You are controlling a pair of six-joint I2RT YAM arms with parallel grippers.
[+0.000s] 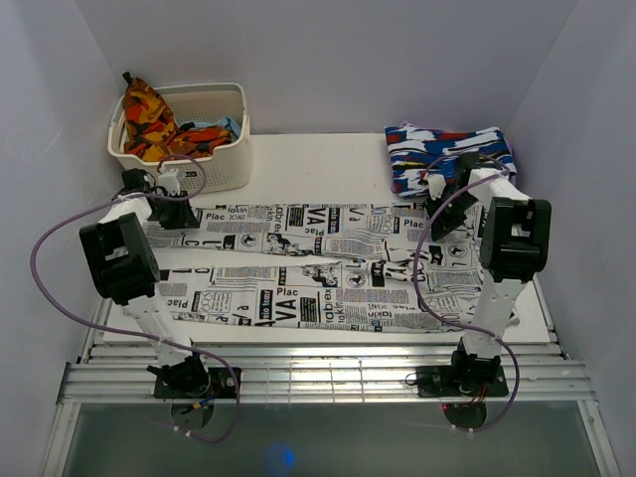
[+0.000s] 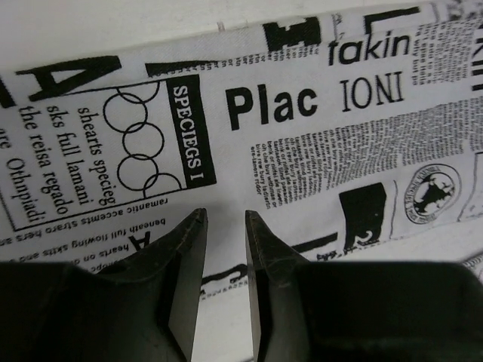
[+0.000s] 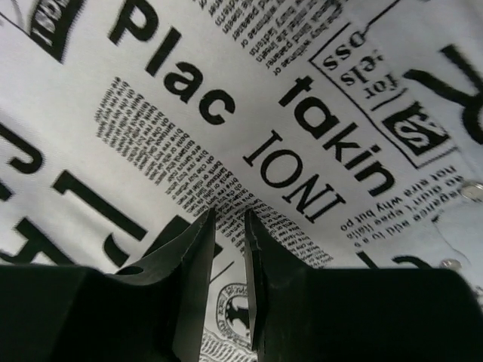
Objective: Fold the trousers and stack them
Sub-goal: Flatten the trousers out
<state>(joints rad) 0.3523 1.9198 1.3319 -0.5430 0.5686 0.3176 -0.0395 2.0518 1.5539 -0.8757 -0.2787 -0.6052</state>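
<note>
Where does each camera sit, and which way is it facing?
Top external: above and behind the arms, looking down at the table; left tool and right tool show at opposite ends of the trousers.
Left wrist: on the left arm, looking past its own fingers at newsprint fabric.
Right wrist: same on the right; its fingers show.
Shared: all three see the trousers.

White newsprint trousers (image 1: pixel 298 298), flat, legs side by side
</note>
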